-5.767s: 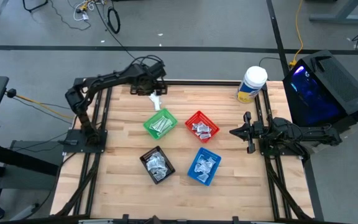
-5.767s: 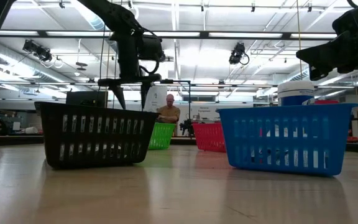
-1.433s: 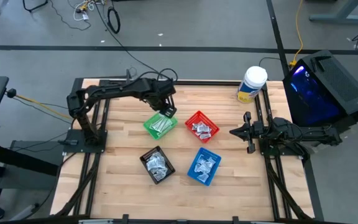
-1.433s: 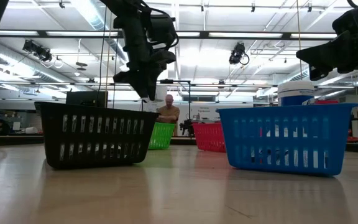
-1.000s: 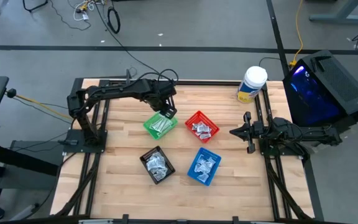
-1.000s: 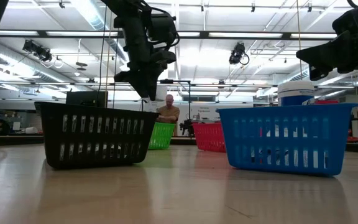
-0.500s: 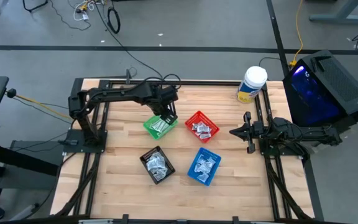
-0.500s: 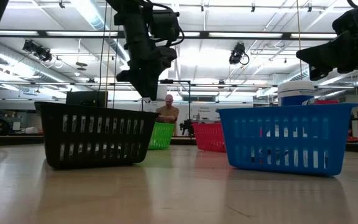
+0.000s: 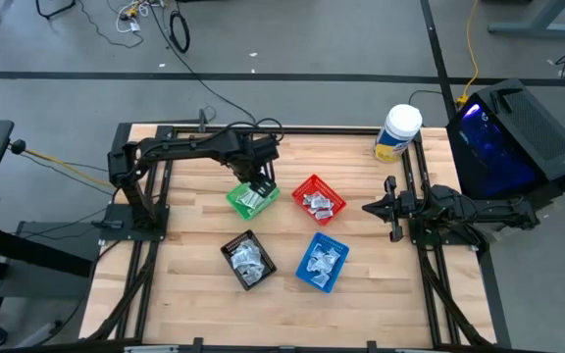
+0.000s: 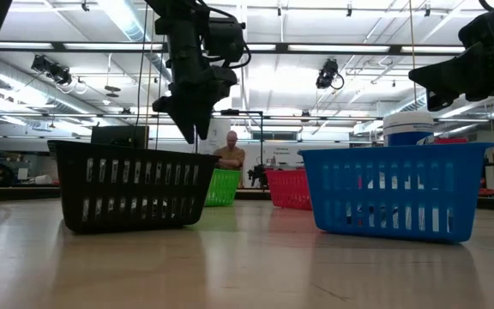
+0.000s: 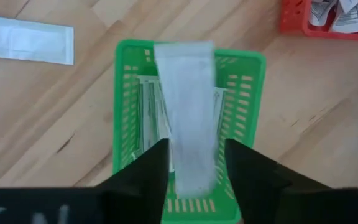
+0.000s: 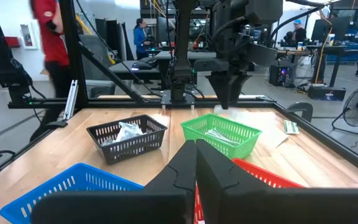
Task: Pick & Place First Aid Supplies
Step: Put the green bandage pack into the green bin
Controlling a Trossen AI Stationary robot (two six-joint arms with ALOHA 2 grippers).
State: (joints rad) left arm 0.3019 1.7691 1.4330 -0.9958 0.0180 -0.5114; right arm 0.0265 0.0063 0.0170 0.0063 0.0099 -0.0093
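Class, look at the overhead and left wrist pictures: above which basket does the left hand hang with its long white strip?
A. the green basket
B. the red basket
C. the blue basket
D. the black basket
A: the left hand has the long white strip between its fingers directly over the green basket, and the high view also places it above that basket.

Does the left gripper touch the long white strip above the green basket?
Cannot tell. In the left wrist view the strip lies between the left gripper fingers, above the green basket, but contact is unclear.
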